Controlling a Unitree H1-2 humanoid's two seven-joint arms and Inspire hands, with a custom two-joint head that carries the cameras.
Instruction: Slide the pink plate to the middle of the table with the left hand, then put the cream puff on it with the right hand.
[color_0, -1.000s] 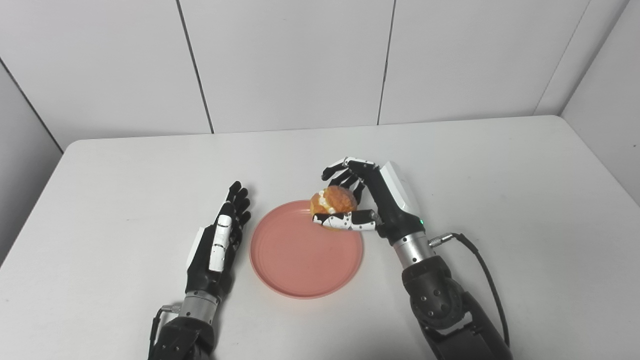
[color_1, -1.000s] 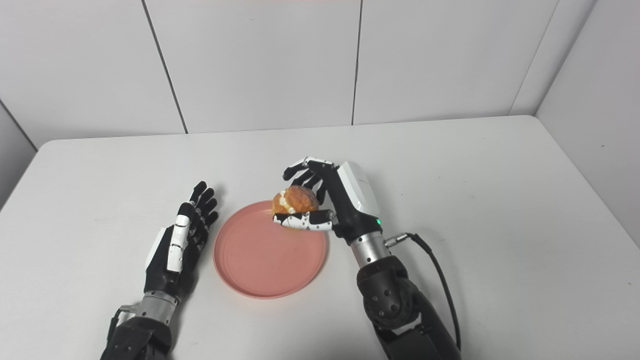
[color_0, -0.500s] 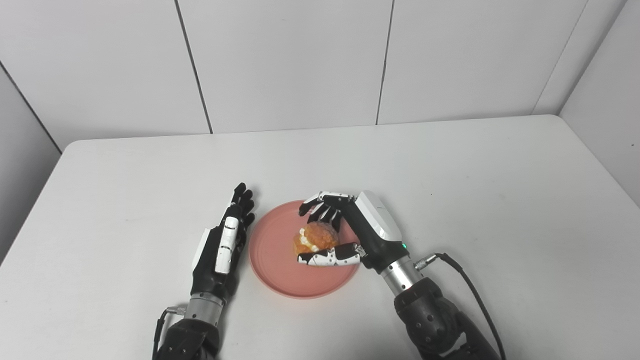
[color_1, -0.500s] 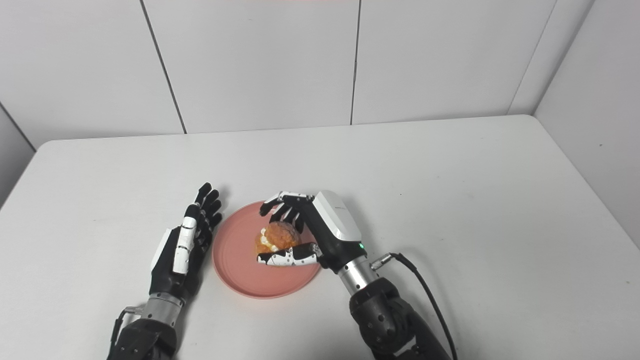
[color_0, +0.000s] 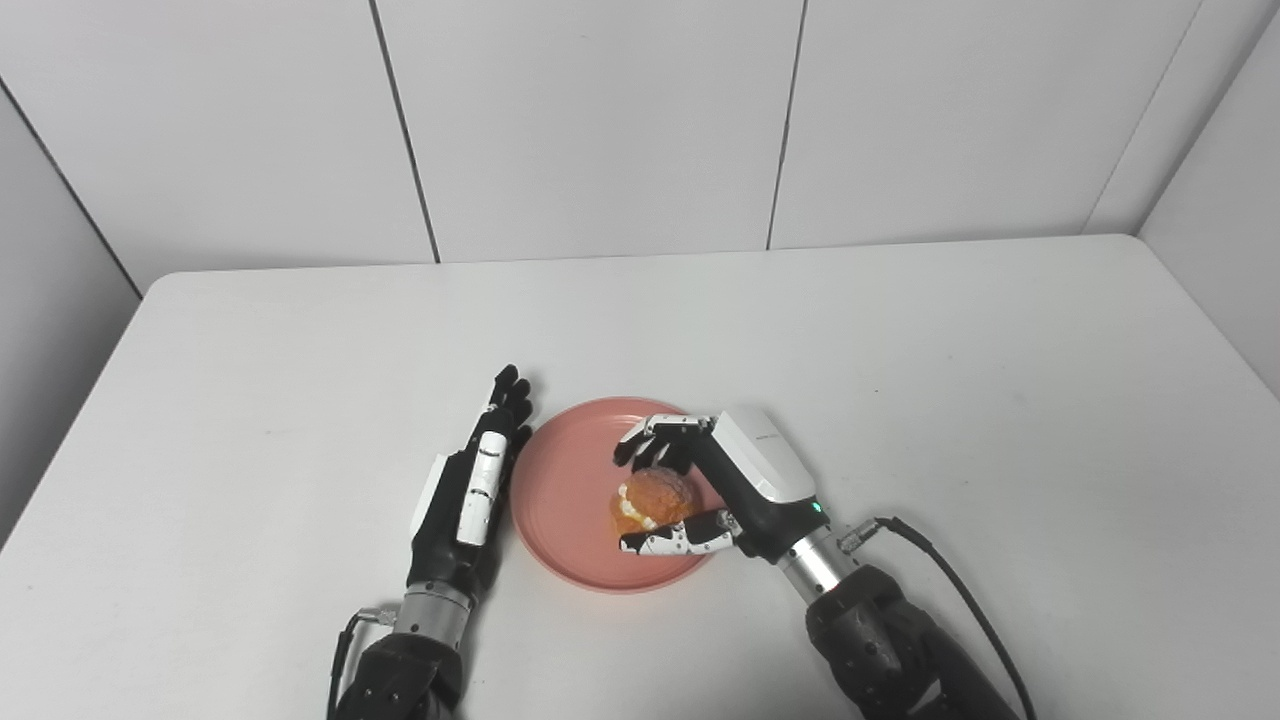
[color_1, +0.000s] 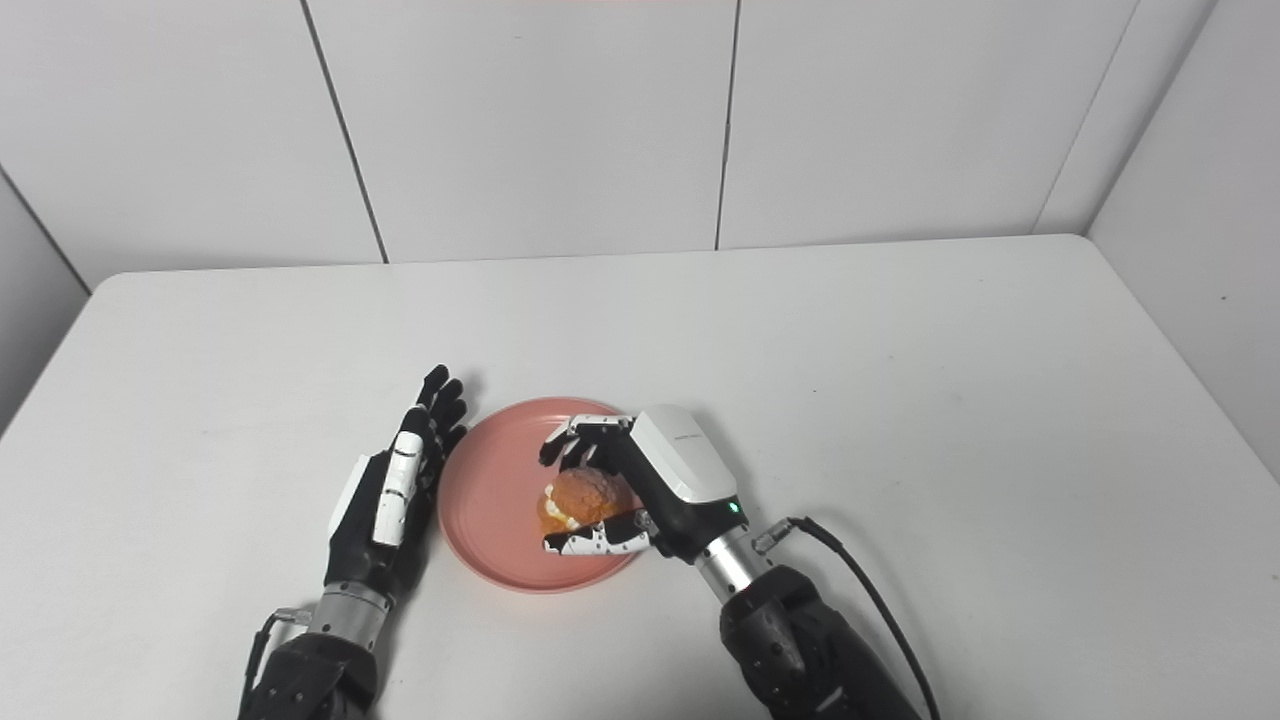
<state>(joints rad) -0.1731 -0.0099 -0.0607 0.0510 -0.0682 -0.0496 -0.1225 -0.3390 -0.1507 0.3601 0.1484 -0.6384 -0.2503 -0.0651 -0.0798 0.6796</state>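
Note:
The pink plate (color_0: 570, 495) lies on the white table near its middle front. My right hand (color_0: 735, 485) is over the plate's right part, fingers and thumb closed around the golden cream puff (color_0: 655, 497), which sits low on or just above the plate. My left hand (color_0: 475, 495) is upright on its edge and open, fingers straight, right beside the plate's left rim. The same scene shows in the right eye view: the plate (color_1: 490, 500), the cream puff (color_1: 582, 497), my right hand (color_1: 670, 485) and my left hand (color_1: 395, 495).
The white table (color_0: 900, 380) stretches back to a panelled white wall. A black cable (color_0: 950, 590) runs from my right wrist along the table at the lower right.
My right hand has carried the cream puff from the plate's far rim down and inward over the plate. The left hand stays open beside the plate. The camera has shifted slightly.

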